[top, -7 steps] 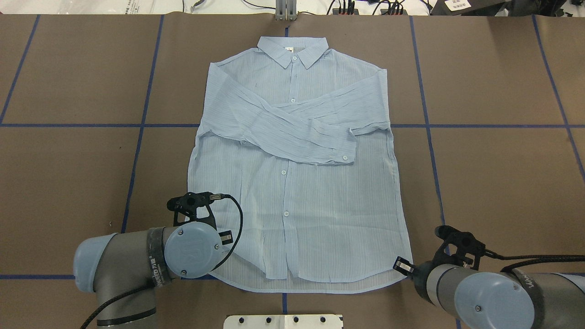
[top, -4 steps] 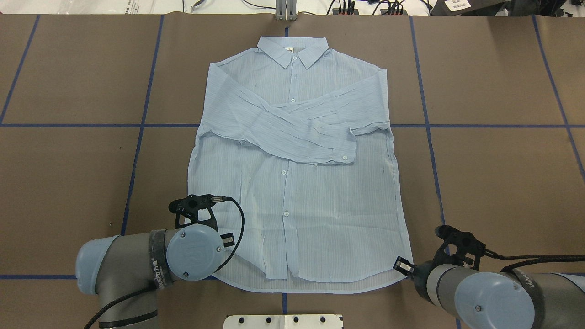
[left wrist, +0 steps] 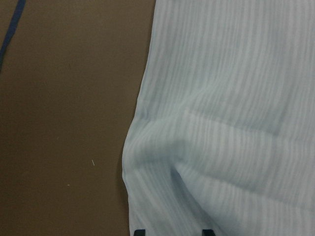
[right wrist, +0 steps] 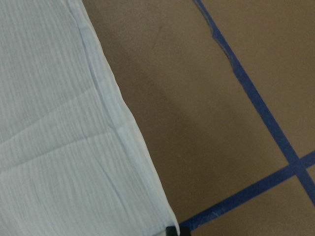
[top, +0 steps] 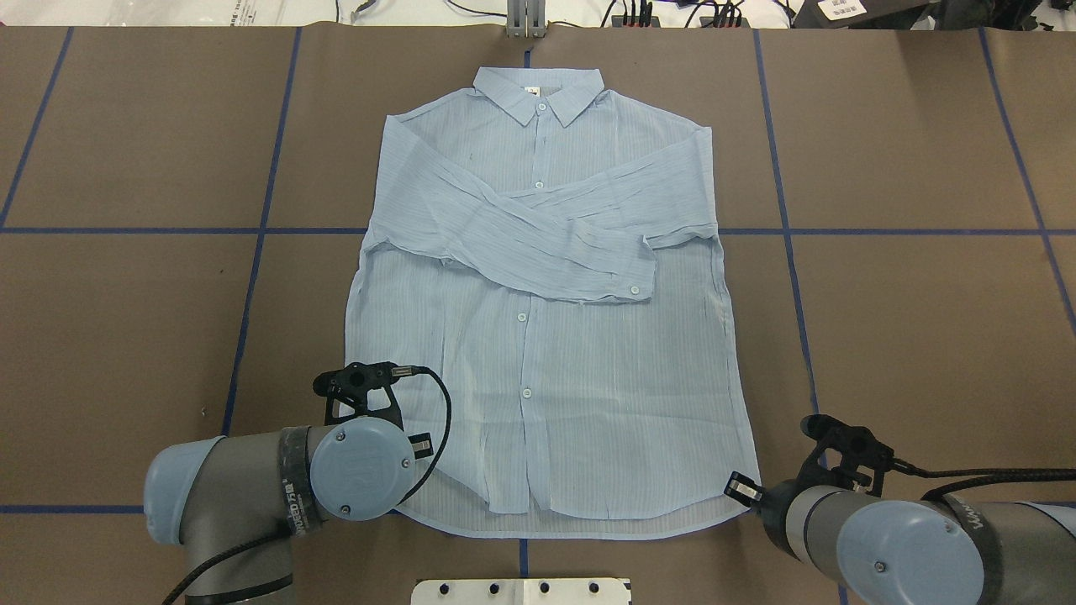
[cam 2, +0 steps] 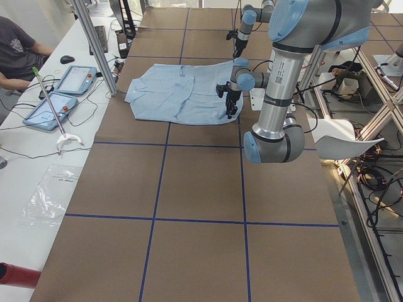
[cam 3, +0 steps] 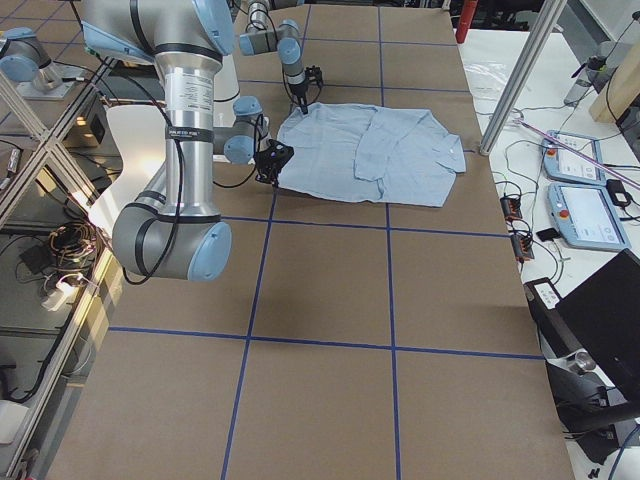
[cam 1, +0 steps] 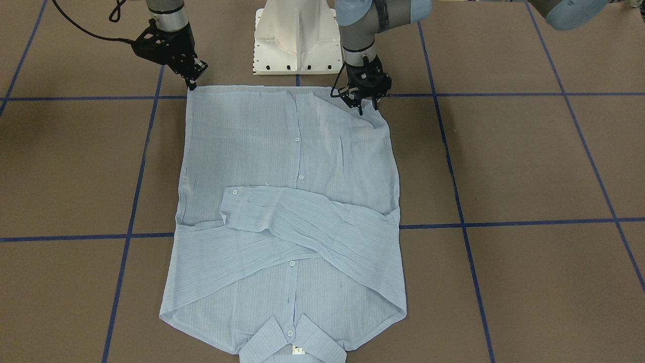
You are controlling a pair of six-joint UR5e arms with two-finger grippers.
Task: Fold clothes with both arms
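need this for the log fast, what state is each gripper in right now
Left gripper: open, fingertips apart on the bunched shirt.
Right gripper: closed, at the shirt's corner.

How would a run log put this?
shirt: flat, sleeves crossed | left gripper: open, at hem corner | right gripper: at other hem corner, closed

1. A table (top: 925, 336) covered in brown paper, marked into squares by blue tape lines (top: 126, 230).
2. Beside it, a white bench (cam 2: 38, 182) holds two tablet-like control pads (cam 2: 75, 78) (cables (cam 2: 25, 153) trail around them).
3. A silver metal post (cam 2: 94, 47) rises at the table's edge.
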